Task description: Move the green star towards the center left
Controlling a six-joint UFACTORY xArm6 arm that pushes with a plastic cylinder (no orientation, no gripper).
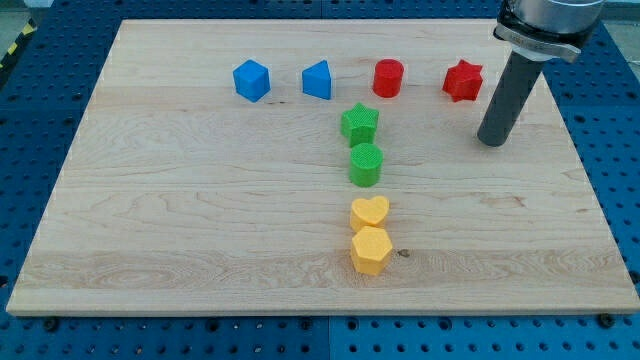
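Our tip sits right of the light, slidey green star, no jaws showing, so we'd nudge its right-hand points.

Green star and cylinder; two blue blocks; red cylinder and star; two yellow blocks; board was pale wood grain.

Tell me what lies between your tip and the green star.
Nothing: in the camera view, bare board separates my tip from the green star. The red star and red cylinder sit above that line.
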